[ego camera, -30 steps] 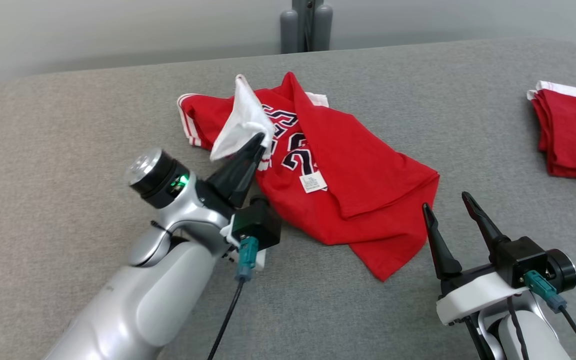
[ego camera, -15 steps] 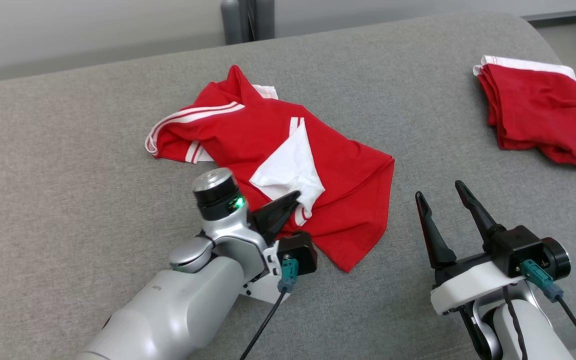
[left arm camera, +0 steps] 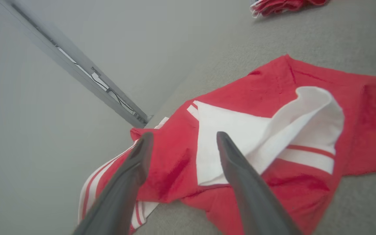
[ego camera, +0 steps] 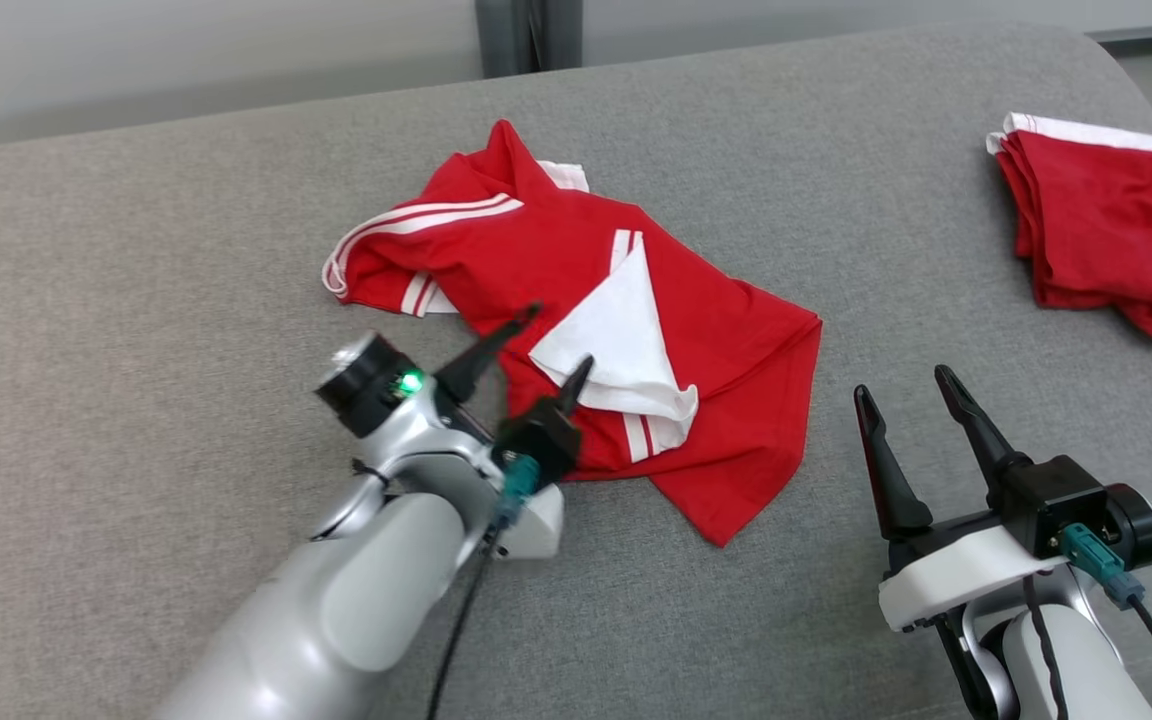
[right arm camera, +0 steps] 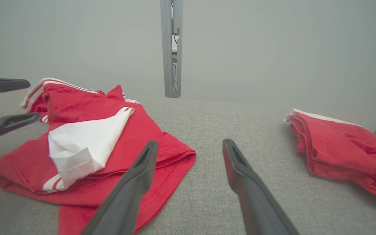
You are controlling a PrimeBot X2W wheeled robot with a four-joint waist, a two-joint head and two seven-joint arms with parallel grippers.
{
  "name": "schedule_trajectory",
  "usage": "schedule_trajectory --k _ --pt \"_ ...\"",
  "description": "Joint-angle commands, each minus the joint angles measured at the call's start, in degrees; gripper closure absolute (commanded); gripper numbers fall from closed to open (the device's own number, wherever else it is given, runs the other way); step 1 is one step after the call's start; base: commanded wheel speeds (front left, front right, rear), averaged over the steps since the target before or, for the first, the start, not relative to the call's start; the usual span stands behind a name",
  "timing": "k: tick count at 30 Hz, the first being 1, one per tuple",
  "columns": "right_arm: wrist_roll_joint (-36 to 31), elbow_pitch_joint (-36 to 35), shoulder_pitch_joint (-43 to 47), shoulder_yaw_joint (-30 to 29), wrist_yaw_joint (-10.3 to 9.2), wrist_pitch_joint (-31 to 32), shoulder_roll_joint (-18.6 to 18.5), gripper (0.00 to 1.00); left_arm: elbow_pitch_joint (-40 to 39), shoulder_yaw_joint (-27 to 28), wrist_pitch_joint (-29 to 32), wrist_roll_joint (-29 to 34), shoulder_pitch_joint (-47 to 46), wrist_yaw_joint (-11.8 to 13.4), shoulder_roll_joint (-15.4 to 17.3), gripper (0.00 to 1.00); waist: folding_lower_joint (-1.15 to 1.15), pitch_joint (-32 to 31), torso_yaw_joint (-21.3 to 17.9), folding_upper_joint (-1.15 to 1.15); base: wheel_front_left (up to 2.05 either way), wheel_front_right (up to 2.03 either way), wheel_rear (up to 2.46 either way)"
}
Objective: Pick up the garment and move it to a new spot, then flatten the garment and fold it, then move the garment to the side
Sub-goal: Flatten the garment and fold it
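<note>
Since half a second before, the left pincer [ego camera: 561, 335] had let go of the white flap [ego camera: 621, 340], which had dropped back onto the red cloth. Its two dark fingers stood wide apart and held nothing.

The grey fabric-covered worktop [ego camera: 136, 300] carried everything. The garment [ego camera: 736, 330], red with white stripes at its sleeve edges, lay rumpled near the middle of the worktop, one corner pointing toward the robot. A second red garment [ego camera: 1106, 220], folded with a white edge at its far side, lay well apart at the far right.

The left arm reached in from the lower left, its pincer over the garment's near-left part. One fingertip was above red cloth and the other at the flap's edge; whether either touched could not be told. The right pincer [ego camera: 901, 382] hung at the lower right, near the garment's near corner but clear of it, fingers spread wide and empty.

The white flap lay as a triangle on the garment's middle, its near end curled over beside two white stripes.
</note>
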Motion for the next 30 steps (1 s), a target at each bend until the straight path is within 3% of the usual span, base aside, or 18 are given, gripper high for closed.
schedule_trajectory --k 1,9,17,24,30 --pt "-0.3 0.1 0.5 -0.1 0.00 -0.3 -0.3 0.00 -1.3 1.3 -0.2 -1.4 0.8 0.7 1.0 0.00 0.00 -0.6 0.6 0.00 0.00 0.00 0.00" --pt "-0.4 0.3 1.1 0.7 0.00 -0.3 -0.3 0.00 -10.9 11.0 -0.3 -10.4 6.1 3.8 4.5 0.00 0.00 -1.7 0.6 0.00 0.00 0.00 0.00" --pt "0.0 0.1 1.8 0.5 0.00 -0.3 -0.3 0.00 -19.6 19.9 -0.3 -16.5 15.1 6.0 4.7 0.00 0.00 -2.0 -0.4 0.00 0.00 0.00 0.00" --pt "0.2 -0.2 1.2 0.9 0.00 -0.3 0.0 0.00 -22.0 22.6 -0.3 -15.9 17.8 2.6 4.0 0.00 0.00 -0.9 -1.3 0.00 0.00 0.00 0.00" --pt "0.5 -0.3 0.9 1.0 0.00 -0.3 0.2 0.00 -17.5 21.5 0.0 -18.2 13.7 -2.6 1.8 0.00 0.00 0.4 -2.3 0.00 0.00 0.00 0.00"
